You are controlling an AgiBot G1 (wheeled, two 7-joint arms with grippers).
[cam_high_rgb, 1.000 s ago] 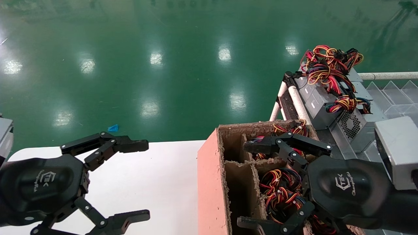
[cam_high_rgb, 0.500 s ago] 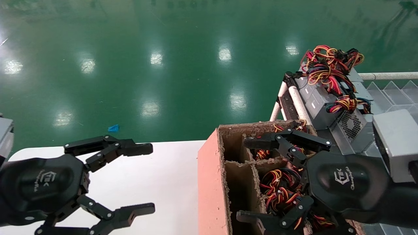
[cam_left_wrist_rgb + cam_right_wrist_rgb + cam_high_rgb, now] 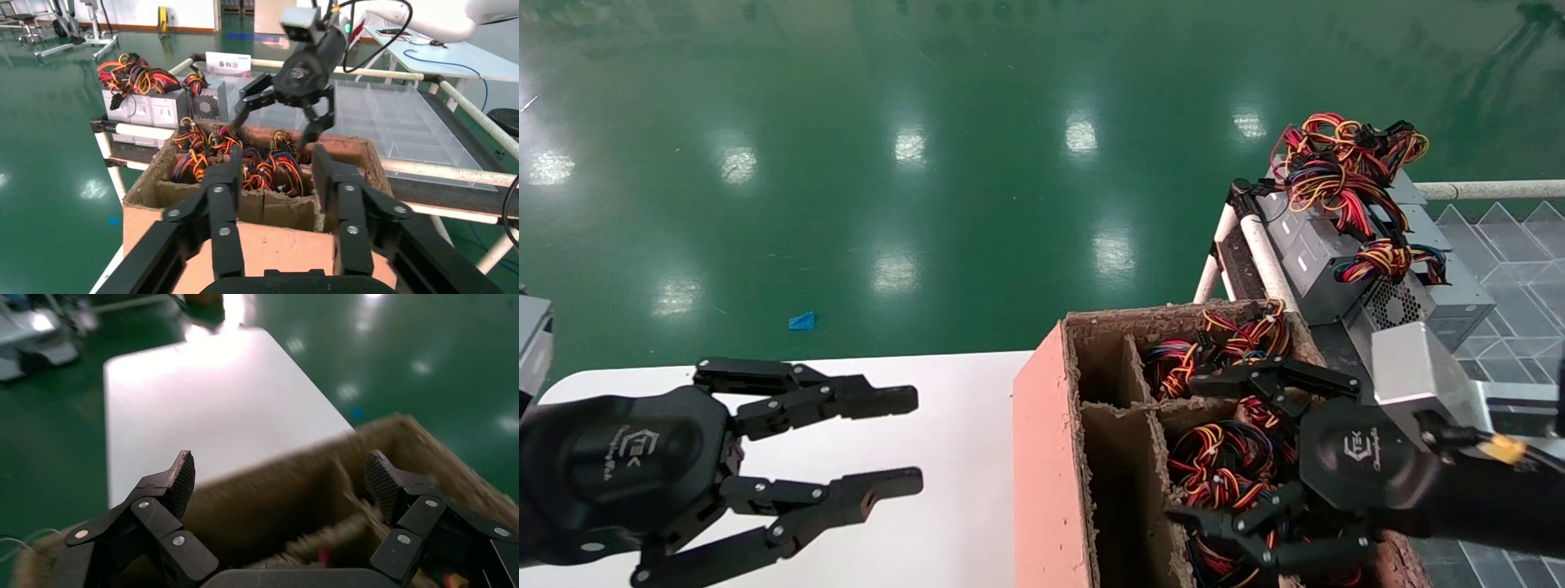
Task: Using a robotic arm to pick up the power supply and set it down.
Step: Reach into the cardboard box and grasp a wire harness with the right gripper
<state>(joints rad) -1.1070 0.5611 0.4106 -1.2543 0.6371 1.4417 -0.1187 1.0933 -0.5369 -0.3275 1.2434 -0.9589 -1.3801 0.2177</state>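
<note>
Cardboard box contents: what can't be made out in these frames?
- Power supplies' bodies in the cardboard box: only wire bundles show in the head view; dividers and wires hide the metal.
- Near compartments: right gripper, open above the box, covers them in the head view.
- Box interior: blurred in the right wrist view.
- Left gripper, open over the white table, blocks the box front in the left wrist view.

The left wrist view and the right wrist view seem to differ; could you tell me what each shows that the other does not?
Only the left wrist view shows the left gripper, open, the whole right gripper hanging above the cardboard box, the grey power supplies on the rack behind it, and the clear tray.

Only the right wrist view shows the white table beyond the box.

Both show the right gripper, open, the box and the green floor.
</note>
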